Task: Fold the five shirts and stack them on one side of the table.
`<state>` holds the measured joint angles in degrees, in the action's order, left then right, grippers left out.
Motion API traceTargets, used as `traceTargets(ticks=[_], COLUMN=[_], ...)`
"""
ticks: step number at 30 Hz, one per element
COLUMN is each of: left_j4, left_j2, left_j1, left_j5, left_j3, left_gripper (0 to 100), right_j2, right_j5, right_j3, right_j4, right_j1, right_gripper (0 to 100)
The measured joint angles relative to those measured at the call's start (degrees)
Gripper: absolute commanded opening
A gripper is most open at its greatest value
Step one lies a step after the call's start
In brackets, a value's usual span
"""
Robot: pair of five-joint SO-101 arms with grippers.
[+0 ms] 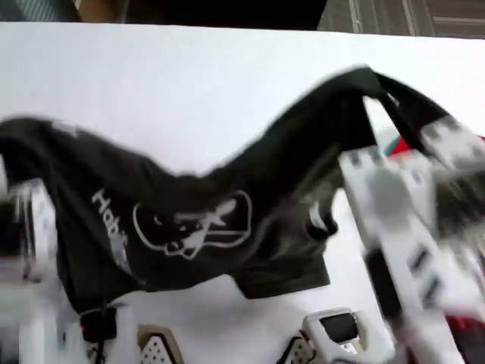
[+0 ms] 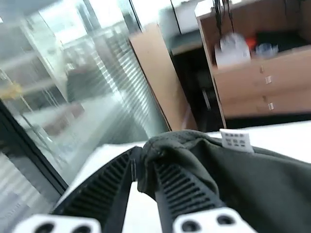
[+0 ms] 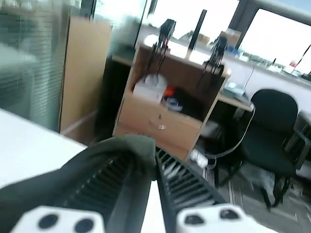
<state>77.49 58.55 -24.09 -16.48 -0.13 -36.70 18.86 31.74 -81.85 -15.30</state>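
Dark olive-black cotton shirt (image 1: 189, 220) with a white printed graphic (image 1: 193, 221) hangs over the white table (image 1: 189, 83), raised at two points. One is near the left edge and the other is far right. The cloth sags between them and its lower part lies bunched on the table toward the near side.

Left gripper (image 2: 147, 162): the black ribbed fingers (image 2: 180, 191) are nearly closed, pinching a rolled edge of the shirt. A white sewn-in label (image 2: 235, 140) sits just beside the pinch, so we judge this to be the collar or a seam.

Right gripper (image 3: 149, 155): the fingers (image 3: 187, 187) are likewise closed down on a thin fold of the same fabric.

Stage, as we judge it: the shirt is lifted for spreading and no fold is made yet.

Risks from here:
- Both pinches take only a narrow fold at the fingertips. A sharp pull apart could slide the cloth out of one gripper and drop that side in a heap.
- The two held points are uneven, with the right one farther away. Laid down like this, the shirt would land skewed and creased.
- The slack hem lies close to the arm bases (image 1: 337, 327) at the near edge, and dragging it nearward could snag it there.
- We cannot tell whether either pinch holds one layer or two. A double layer would keep the shirt from opening flat.
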Motion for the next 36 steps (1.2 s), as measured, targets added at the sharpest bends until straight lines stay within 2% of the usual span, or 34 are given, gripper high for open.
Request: traceTargets(ticks=[10, 16, 19, 25, 31, 36], left_j4=[-19.34, -28.4, -30.24, -27.69, -16.88, -5.1], left_j2=[-20.04, -35.69, -42.99, -55.38, -68.84, -79.74], left_j1=[0.09, 0.09, 0.09, 0.09, 0.18, 0.18], left_j5=[-0.09, -0.18, -0.18, -0.18, -0.18, -0.09], left_j3=[17.67, 17.76, 17.23, 3.34, -17.76, -29.54], left_gripper=[2, 2, 2, 2, 2, 2], right_j2=[3.43, 15.91, 23.65, 37.89, 52.13, 61.19], right_j5=[2.37, 2.37, 2.37, 2.37, 2.37, 2.37], right_j3=[-33.49, -34.9, -32.09, -18.64, -0.44, 10.99], right_j4=[21.36, 27.25, 28.13, 27.52, 19.87, 9.23], right_j1=[0.0, 0.0, 0.18, 2.9, 3.96, 4.04], right_gripper=[2.0, 2.0, 2.0, 2.0, 2.1, 2.1])
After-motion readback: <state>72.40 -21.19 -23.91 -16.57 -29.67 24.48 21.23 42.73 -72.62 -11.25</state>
